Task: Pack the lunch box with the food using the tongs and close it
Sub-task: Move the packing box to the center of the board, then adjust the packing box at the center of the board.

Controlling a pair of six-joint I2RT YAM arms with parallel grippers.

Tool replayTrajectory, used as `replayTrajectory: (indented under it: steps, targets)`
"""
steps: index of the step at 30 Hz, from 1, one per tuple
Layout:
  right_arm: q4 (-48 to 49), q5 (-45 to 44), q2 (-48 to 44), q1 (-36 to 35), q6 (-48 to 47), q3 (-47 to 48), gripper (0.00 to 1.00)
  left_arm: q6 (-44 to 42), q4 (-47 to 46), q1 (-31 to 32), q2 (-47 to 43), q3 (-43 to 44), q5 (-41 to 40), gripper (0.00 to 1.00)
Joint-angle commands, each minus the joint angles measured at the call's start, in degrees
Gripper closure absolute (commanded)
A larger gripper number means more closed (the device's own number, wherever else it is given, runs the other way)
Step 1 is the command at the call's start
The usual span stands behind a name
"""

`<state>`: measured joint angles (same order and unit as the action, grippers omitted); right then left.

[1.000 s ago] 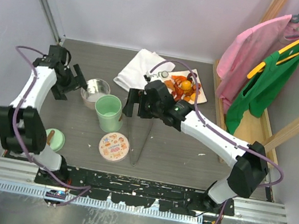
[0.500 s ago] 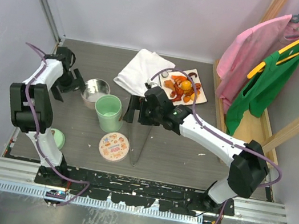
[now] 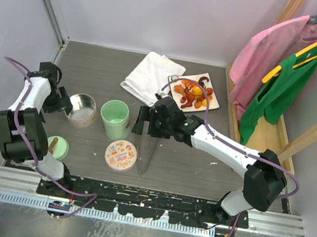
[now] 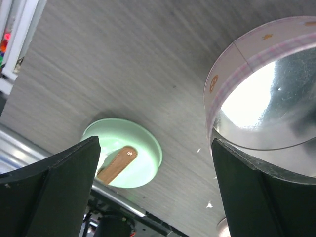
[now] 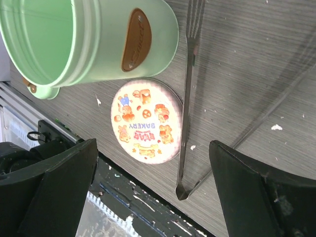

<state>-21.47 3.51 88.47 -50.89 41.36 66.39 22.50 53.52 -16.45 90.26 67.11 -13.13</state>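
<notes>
The tongs (image 3: pixel 147 153) lie flat on the table (image 3: pixel 199 168) near its middle, joined end toward the near edge; their two thin arms are spread in a narrow V and pinch nothing. In the right wrist view they run just right of a round printed lid (image 5: pixel 146 121). The food (image 3: pixel 194 92) is heaped on a white plate (image 3: pixel 206 78), farther back and to the right, well apart from the tongs. The right gripper (image 3: pixel 145 122) hangs above the tongs' far tips with its jaws wide apart and nothing between them; its arm stretches across the table between tongs and plate. Just left of those tips stands the mint-green lunch box (image 3: pixel 115 118), upright and open; the printed lid lies on the near side of it. Farther left sits a metal bowl (image 3: pixel 80 109); the left gripper (image 3: pixel 62 103) is just beside it, jaws wide, holding nothing. A mint-green lid (image 3: pixel 57 148) with a brown knob lies at the near left; a white cloth (image 3: pixel 152 76) lies left of the plate.
</notes>
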Motion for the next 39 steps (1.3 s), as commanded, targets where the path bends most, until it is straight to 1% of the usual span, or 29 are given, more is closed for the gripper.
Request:
replayTrajectory:
  steps: [1, 6, 9, 15, 22, 27, 29, 33, 34, 37, 39]
  targets:
    - [4.5, 1.0, -4.3, 0.0, 1.4, -2.4, 0.0, -3.5, 1.9, -1.4, -4.9, -2.7, -2.5, 0.04]
    - [12.9, 8.7, -2.2, -0.4, 2.2, -2.9, 0.0, -3.2, 2.1, -1.8, -7.5, -3.9, -1.8, 0.04]
    - [17.2, 9.6, 1.3, -1.0, 3.4, -1.0, 0.0, -3.2, 2.0, -2.0, -8.5, -4.6, -1.5, 0.05]
    - [24.4, 10.7, 10.0, -1.1, 7.4, 6.1, 0.02, -3.5, 1.9, -2.5, -10.3, -6.5, -2.3, 0.05]
    - [23.3, 3.6, 18.3, -1.0, 6.3, 15.7, 0.03, -3.1, 2.1, -2.7, -11.7, -6.6, -1.3, 0.04]
    - [20.4, -0.7, 23.6, -0.6, 0.9, 21.6, 0.03, -2.2, 2.3, -2.7, -13.9, -6.6, 1.0, 0.03]
    - [19.4, -2.4, 24.9, 0.0, -0.7, 23.1, 0.03, -1.5, 2.6, -2.6, -15.3, -6.2, 3.6, 0.03]
    - [15.3, -1.6, 24.4, 1.3, -5.5, 25.8, 0.02, 0.2, 2.5, -2.7, -19.9, -5.4, 12.0, 0.01]
    - [14.7, -2.1, 23.4, 1.6, -6.9, 25.7, 0.02, 0.7, 2.7, -2.7, -21.3, -5.0, 15.1, 0.01]
    - [12.1, -1.4, 18.8, 2.8, -10.2, 24.7, 0.0, 3.7, 1.5, -2.6, -25.5, -5.6, 28.3, 0.04]
    - [10.3, -1.0, 15.2, 3.5, -12.4, 23.5, 0.0, 7.0, -0.8, -2.5, -29.0, -8.0, 34.3, 0.06]
